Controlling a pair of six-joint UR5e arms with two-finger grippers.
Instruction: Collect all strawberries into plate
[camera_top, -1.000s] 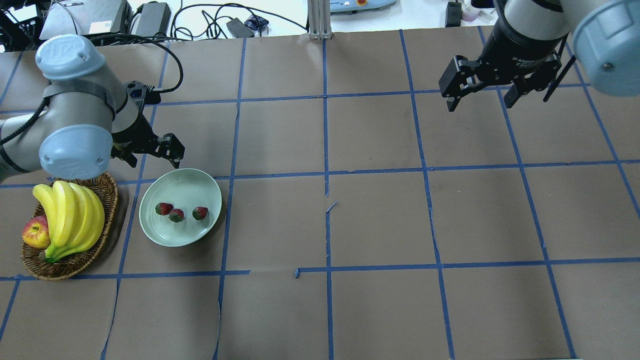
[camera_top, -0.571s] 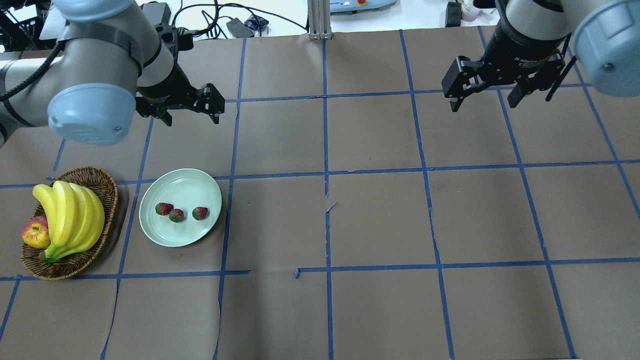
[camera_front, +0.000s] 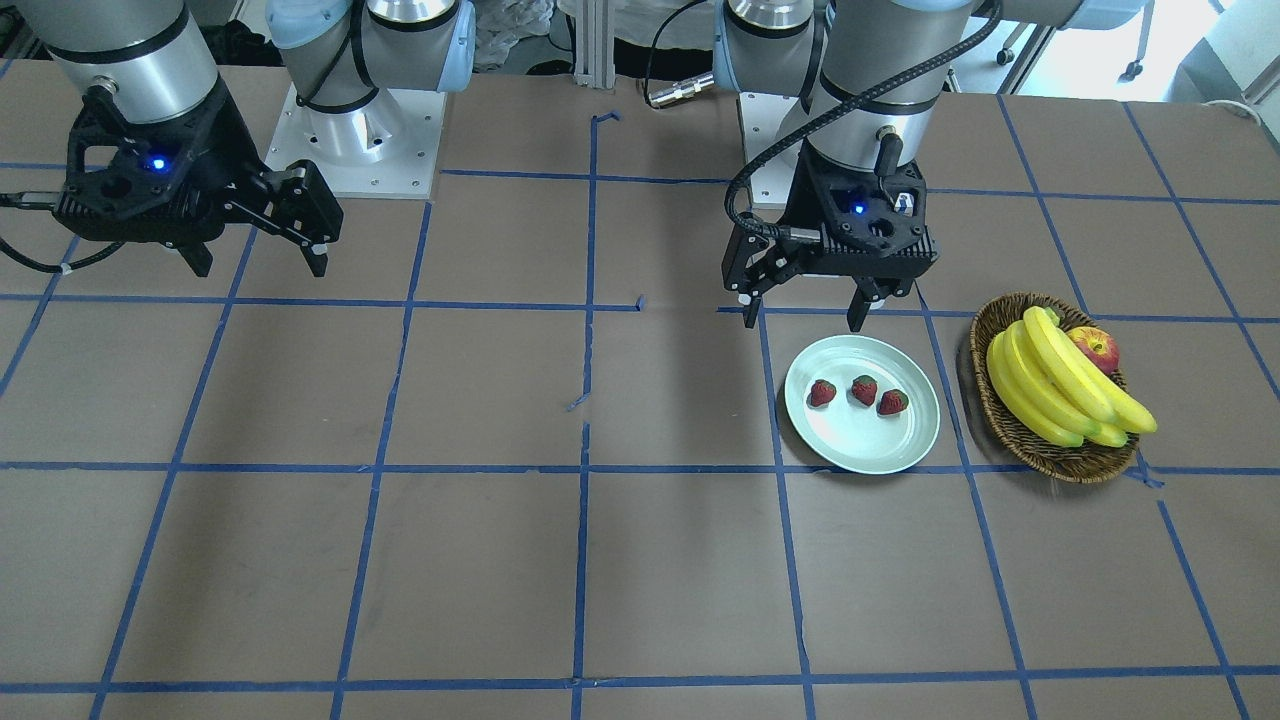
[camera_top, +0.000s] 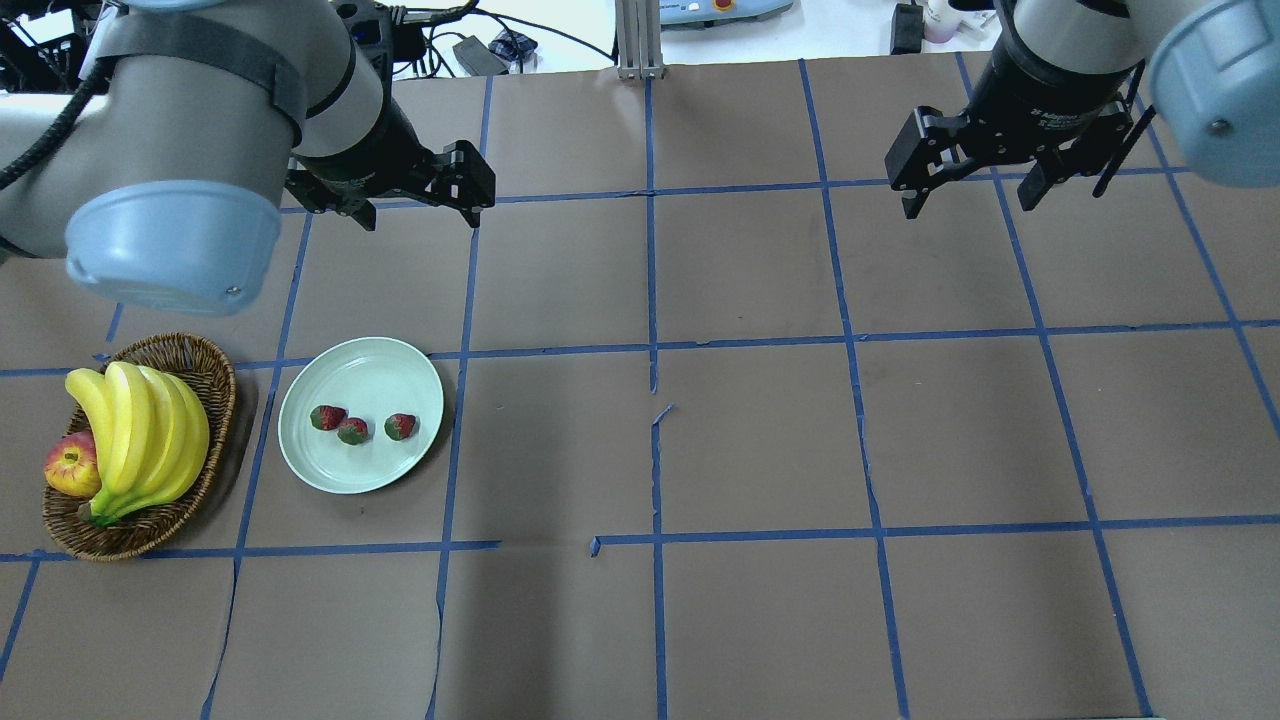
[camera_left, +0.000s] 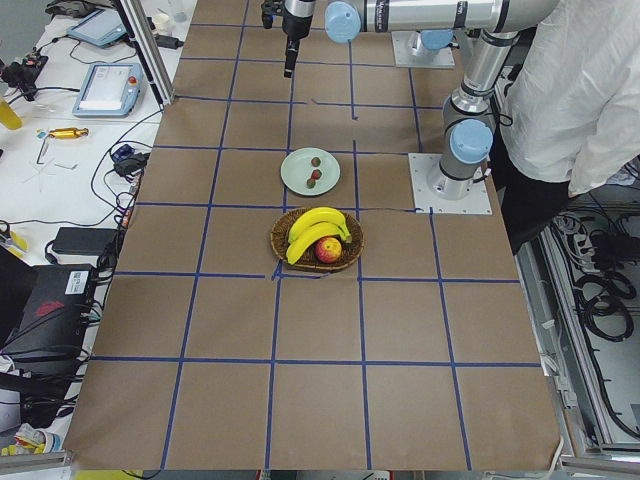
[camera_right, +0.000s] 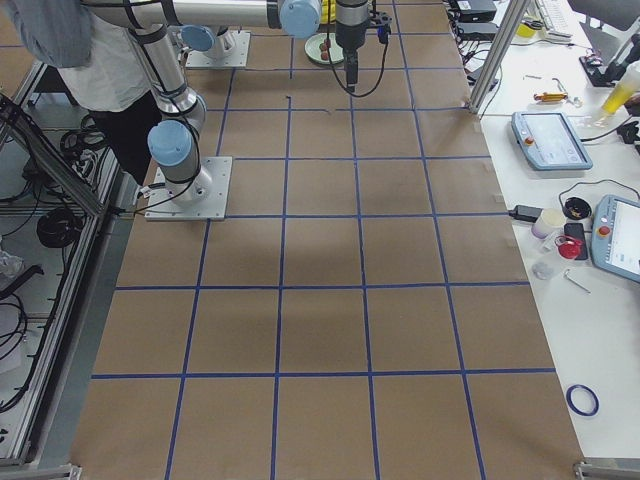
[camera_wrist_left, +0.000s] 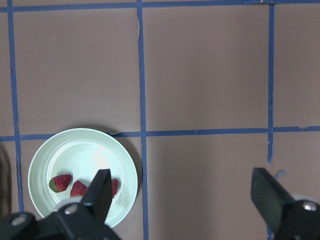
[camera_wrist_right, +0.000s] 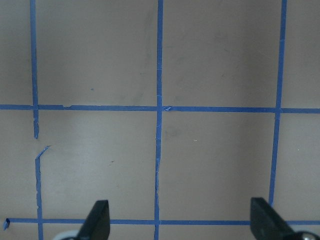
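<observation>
We see the plate (camera_left: 298, 171) on the table (camera_left: 400, 330) with three strawberries (camera_left: 318, 172) lying in it, small and dark from here. Just beside it, on the near side, a wicker basket (camera_left: 320, 267) holds bananas (camera_left: 318, 222) and an apple (camera_left: 327, 249). A person in white (camera_left: 575, 90) stands at the right edge

left gripper (camera_top: 420, 212): one second ago low at the rim of the plate (camera_top: 372, 372), next to the basket (camera_top: 215, 372); now raised high above both and shifted sideways toward the table's middle, its arm no longer covering the basket's rim. right gripper (camera_top: 968, 205): still in the same place in the overhead view.
</observation>
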